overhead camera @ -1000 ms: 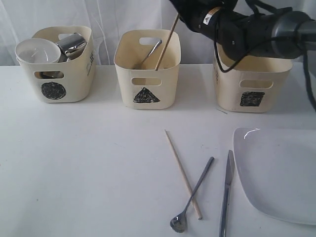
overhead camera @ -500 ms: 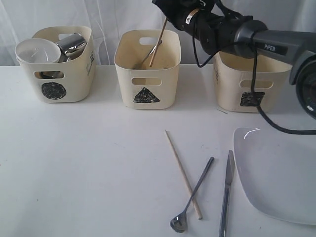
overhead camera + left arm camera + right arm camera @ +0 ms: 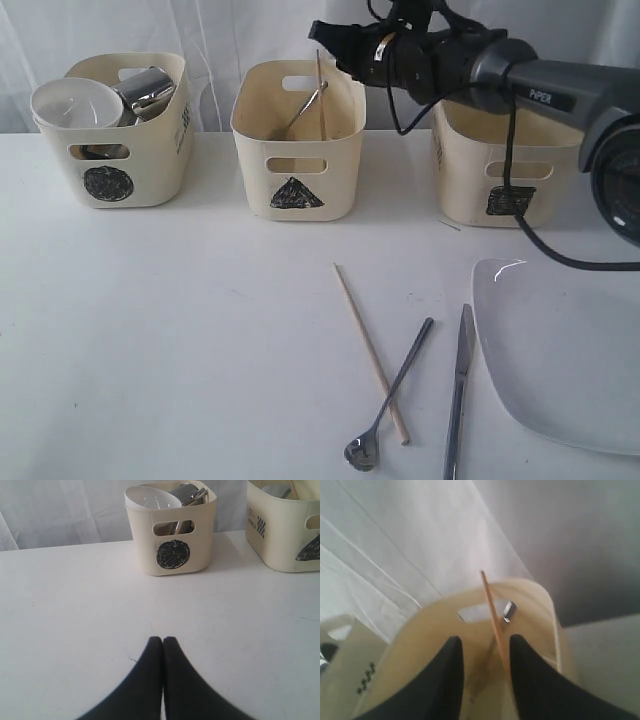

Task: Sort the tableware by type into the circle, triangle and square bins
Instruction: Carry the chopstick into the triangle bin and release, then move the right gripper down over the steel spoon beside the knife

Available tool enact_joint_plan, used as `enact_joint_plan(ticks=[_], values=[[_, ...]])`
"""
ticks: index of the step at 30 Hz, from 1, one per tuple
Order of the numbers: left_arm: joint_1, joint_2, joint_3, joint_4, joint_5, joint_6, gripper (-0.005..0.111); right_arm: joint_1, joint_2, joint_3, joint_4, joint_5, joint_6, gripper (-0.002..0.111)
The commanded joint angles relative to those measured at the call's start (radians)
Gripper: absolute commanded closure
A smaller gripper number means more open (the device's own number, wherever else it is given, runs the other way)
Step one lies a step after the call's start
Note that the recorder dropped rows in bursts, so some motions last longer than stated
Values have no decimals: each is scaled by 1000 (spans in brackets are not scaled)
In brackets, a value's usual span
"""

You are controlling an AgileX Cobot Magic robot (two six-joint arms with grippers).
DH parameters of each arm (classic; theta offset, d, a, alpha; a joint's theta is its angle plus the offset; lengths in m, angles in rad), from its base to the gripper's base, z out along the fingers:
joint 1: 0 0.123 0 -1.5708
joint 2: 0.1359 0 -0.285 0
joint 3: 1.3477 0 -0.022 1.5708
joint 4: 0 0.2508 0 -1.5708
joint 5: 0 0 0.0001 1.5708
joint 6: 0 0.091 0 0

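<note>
**A:** Outside camera first. Where does everything sit?

**B:** Three cream bins stand in a row at the back of the worktop [image 3: 180, 330]. The circle bin [image 3: 150, 160] is on the left, the triangle bin [image 3: 340, 180] in the middle and the square bin [image 3: 465, 190] on the right. The circle bin holds a white bowl [image 3: 75, 103] and a steel mug [image 3: 148, 90]. In the triangle bin an upright chopstick [image 3: 321, 95] stands beside a leaning steel handle [image 3: 308, 105] whose head is hidden. The right pincer [image 3: 328, 33] hangs just above that chopstick's top end.

**A:** And what's loose?

**B:** Near the front lies a second chopstick [image 3: 370, 352], crossed by a spoon [image 3: 400, 375]. A knife [image 3: 457, 395] lies just beside them. The white plate [image 3: 560, 350] is at the right, running off the edge of the view.

**A:** Left wrist camera?

**B:** The left pincer [image 3: 162, 640] has its fingers pressed together with nothing between them. It is high over bare worktop, well apart from the circle bin.

**A:** Right wrist camera?

**B:** Here the right pincer's fingers [image 3: 450, 675] stand apart over the triangle bin. The upright chopstick rises through the gap, close against one finger. The view is blurred, so I cannot tell whether it touches that finger. It does not look clamped.
</note>
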Motion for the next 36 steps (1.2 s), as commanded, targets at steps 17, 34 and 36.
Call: enact_joint_plan(ticks=[17,34,36], values=[[-4,-4,4,-15,1,1,105,185,-302,392,288,1018,-839,77],[-4,-4,4,-15,1,1,105,243,-619,996,129,539,-176,77],[-4,-4,4,-15,1,1,105,243,-628,1044,85,510,-27,77]])
